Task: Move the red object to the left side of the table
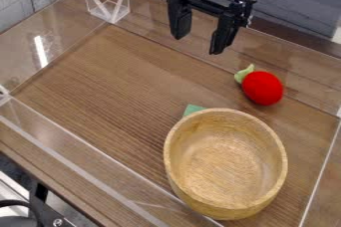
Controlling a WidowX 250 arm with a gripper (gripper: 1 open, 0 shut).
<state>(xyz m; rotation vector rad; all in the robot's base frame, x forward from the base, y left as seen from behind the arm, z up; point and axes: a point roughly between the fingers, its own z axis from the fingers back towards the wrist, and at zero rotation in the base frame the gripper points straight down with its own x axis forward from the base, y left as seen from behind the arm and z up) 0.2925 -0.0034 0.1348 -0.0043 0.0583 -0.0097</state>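
Observation:
The red object (262,88) is a round strawberry-like toy with a green leaf at its upper left, lying on the wooden table (114,82) at the right side. My gripper (197,30) hangs above the table's far middle, pointing down, up and to the left of the red object and well apart from it. Its two black fingers (176,17) stand wide apart, open, with nothing between them.
A large wooden bowl (225,161) sits at the front right, with a small green piece (194,110) peeking out behind its rim. Clear acrylic walls (54,32) ring the table, and a clear stand (107,5) is at the back left.

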